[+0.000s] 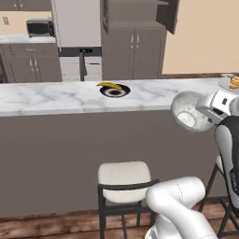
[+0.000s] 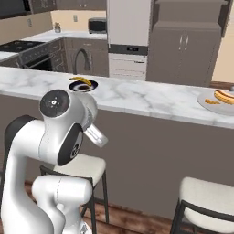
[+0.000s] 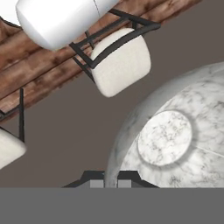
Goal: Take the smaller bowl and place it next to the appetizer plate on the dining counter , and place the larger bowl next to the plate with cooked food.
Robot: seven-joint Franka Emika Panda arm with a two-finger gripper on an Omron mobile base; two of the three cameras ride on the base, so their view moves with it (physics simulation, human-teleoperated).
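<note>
My gripper is shut on the rim of the smaller bowl, a grey-white speckled bowl. I hold it tipped on its side in front of the dining counter, just below the top's edge. In the hand view the bowl is close up, its rim pinched between my gripper's tips. The appetizer plate, dark with a yellow piece, lies on the counter to the bowl's left; it is also on the counter as the appetizer plate. The plate with cooked food sits far right. The larger bowl is out of view.
A cushioned stool stands before the counter's grey-brown front, with another stool to the right. Cabinets and a fridge stand behind the counter. My own arm blocks the left of the right base view.
</note>
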